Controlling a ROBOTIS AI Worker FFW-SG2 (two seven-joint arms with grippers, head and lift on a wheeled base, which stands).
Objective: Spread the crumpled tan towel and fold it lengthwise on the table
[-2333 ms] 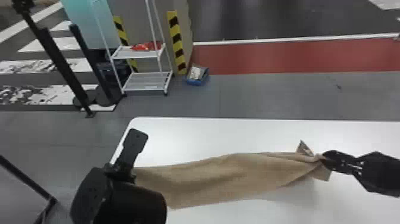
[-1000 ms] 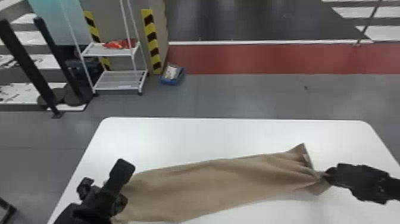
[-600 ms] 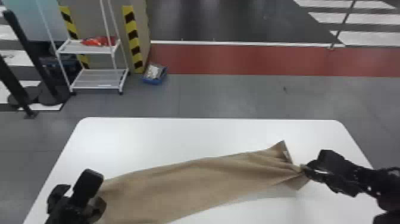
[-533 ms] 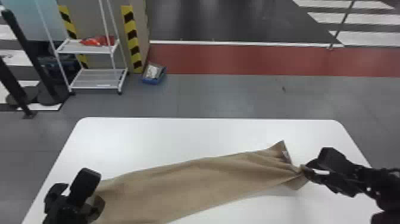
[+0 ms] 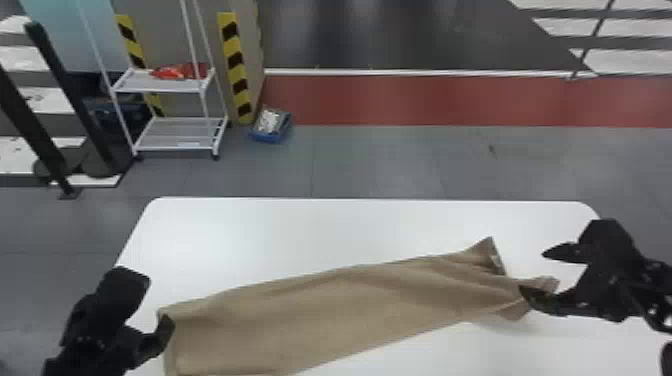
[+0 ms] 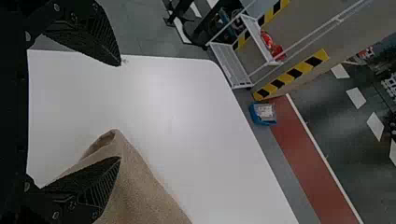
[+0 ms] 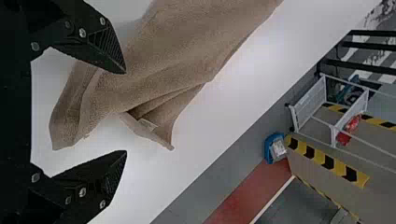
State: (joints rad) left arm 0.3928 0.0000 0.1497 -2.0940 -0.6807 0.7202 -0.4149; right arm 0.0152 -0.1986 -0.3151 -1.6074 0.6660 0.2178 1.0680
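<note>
Left fingers (image 6: pixel 95 186) and right fingers (image 7: pixel 105 46): both pairs apart, neither clamped on cloth. Tan towel (image 5: pixel 325 315) lies between them as a long strip. Left corner overlapped by one left finger; contact hard to confirm. Right end bunched, its tip near the gap between the right fingers; pale label (image 7: pixel 148 124) on a raised flap, ahead and inward of them.

Handling, judged: light, limp, grippy weave, nothing to break. Will gather if pinched mid-width and buckle if pushed; pull only. Best hold: outermost corners at the right end, one layer deep, left end steadied. Length looks well drawn out; right end needs opening before the lengthwise fold.

White counter (image 5: pixel 240 230) under the towel, extending ahead of both pairs. Floor, well beyond the left fingers: white cart (image 5: pixel 172 135), blue box (image 5: pixel 270 135).
</note>
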